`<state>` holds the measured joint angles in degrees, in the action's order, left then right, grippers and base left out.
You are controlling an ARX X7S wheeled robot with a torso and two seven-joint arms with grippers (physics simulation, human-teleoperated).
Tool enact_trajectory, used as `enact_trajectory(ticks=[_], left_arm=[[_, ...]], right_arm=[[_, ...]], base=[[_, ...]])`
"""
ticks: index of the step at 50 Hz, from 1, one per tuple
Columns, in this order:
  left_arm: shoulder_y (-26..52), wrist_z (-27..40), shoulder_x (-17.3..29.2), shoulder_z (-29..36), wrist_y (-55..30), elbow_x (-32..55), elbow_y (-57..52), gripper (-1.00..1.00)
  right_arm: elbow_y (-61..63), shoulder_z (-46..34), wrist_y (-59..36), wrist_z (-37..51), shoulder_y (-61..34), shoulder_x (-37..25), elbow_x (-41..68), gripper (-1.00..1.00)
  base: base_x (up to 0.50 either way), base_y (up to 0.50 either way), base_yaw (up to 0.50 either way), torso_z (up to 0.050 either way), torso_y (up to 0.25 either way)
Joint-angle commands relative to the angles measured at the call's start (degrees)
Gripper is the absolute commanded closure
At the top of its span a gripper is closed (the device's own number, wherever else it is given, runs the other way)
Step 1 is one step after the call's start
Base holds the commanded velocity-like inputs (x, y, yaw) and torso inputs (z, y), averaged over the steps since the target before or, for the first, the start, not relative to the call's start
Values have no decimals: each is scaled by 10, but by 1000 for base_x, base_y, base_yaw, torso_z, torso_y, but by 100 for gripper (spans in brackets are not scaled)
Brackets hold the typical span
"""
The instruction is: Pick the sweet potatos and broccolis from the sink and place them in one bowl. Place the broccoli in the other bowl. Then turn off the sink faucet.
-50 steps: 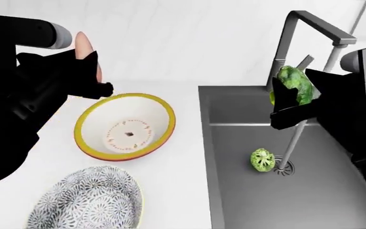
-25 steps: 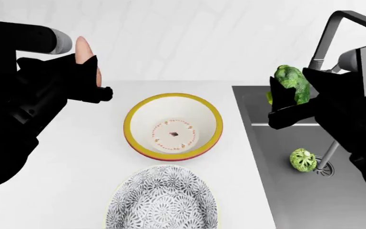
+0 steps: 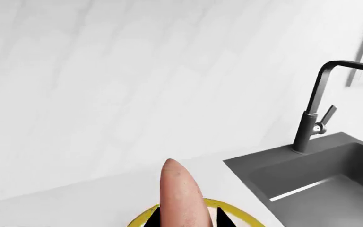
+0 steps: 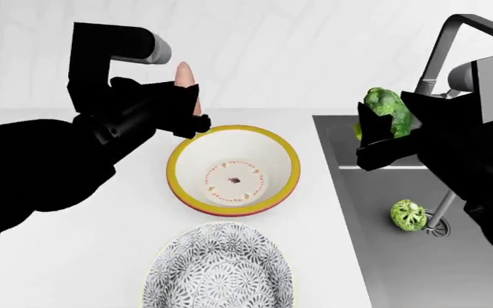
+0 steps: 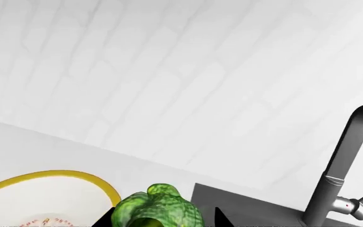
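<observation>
A pinkish sweet potato (image 4: pixel 185 79) stands upright in my left gripper (image 4: pixel 192 117), which is shut on it just above the far left rim of the yellow-rimmed bowl (image 4: pixel 178 160). In the left wrist view the sweet potato (image 3: pixel 183 198) fills the space between the fingers, with the yellow rim (image 3: pixel 238 213) behind it. My right gripper (image 4: pixel 379 136) is shut on a green broccoli (image 4: pixel 388 109) over the sink's left edge; the same broccoli (image 5: pixel 159 208) shows in the right wrist view. Another broccoli (image 4: pixel 407 215) lies in the sink (image 4: pixel 400 276) by the drain. The patterned bowl (image 4: pixel 216 273) sits nearest me.
The dark faucet (image 4: pixel 443 45) arches over the sink at the back right, and a thin water stream (image 4: pixel 445 204) runs down to the drain. White counter (image 4: pixel 101 256) lies left of the bowls. A white tiled wall (image 4: pixel 298 51) closes the back.
My left arm has swung right, bringing the sweet potato from the far left to the yellow bowl's rim. The head view shifted left a second ago. The right gripper with the broccoli barely moved.
</observation>
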<state>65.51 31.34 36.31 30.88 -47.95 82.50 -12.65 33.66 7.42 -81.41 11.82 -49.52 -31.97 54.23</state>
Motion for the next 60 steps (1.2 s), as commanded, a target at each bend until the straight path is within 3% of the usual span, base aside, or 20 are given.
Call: enact_trajectory(ticks=[1,7,14,59,60], left_arm=[[42,-47,-79,49,-33,25,97,100],[46,-76,-109,65,-32,15,157,100],[30,-65,-129,61,-28,37,186,100],[-3,-70,-130,79,-5,11,212,100],[-1,-72,-129,81,-9,11,208,-100]], right_arm=[[-6,-7,-4,-1,-7,4,-3,100],[-11,-15,-1,2,-8,5,-4,100],[-11,-13,-1,7,-5,2,1,100],[-12,-5,5,29,9,-8,37,100],[-12,-4,6,29,10,-8,37,100]], base=[[0,0,0,0,0],[0,0,0,0,2],[0,0,0,0,0],[0,0,0,0,0],[0,0,0,0,0]])
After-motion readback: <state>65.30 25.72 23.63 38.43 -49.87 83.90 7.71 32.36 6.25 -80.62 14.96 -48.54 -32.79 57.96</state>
